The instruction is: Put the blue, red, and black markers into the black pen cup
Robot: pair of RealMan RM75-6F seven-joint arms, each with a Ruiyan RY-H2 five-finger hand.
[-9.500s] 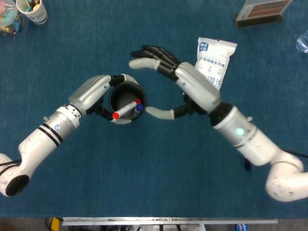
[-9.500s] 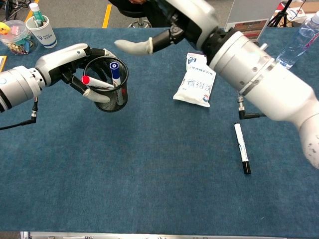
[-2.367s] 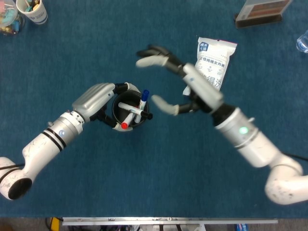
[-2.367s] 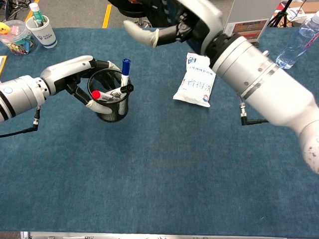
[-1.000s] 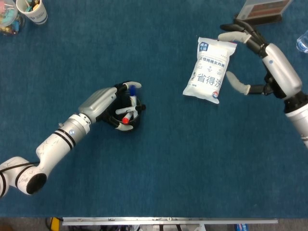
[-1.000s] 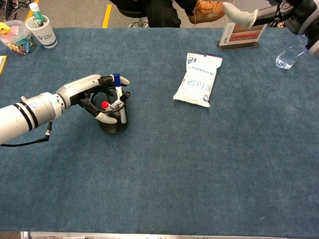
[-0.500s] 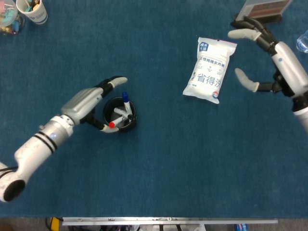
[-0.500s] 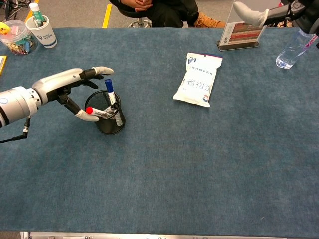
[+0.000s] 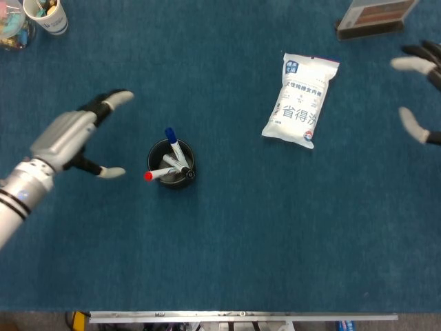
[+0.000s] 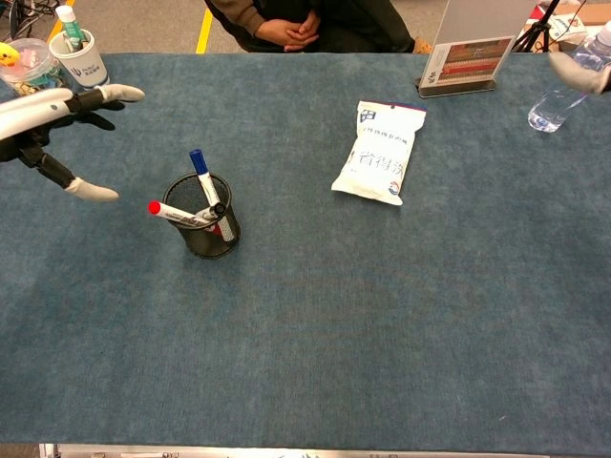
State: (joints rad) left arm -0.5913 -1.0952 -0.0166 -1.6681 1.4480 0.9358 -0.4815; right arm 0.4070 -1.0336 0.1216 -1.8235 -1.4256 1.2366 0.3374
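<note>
The black pen cup [image 10: 203, 229] stands upright on the blue desk [image 10: 315, 334], left of centre, with nothing touching it. All three markers sit inside it: the blue marker [image 10: 202, 177] leans up and to the far side, the red marker [image 10: 177, 215] lies almost flat across the rim with its cap poking out to the left, and the black marker [image 10: 214, 211] rests against the right rim, its white barrel and dark end both showing. They lean at odd angles most likely because the cup is wide and each rests where it came to lie against the mesh wall.

The left hand [image 9: 69, 141] hovers well to the left of the cup, fingers [image 10: 94, 191] spread and released, holding nothing. The right hand [image 9: 417, 96] is at the far right edge, only partly in view, fingers apart and empty as far as can be seen. A white packet of disposable underwear lies flat to the right of the cup, well apart from it.

Judging by this, the task looks complete, and both hands are clear so as not to knock the cup.
</note>
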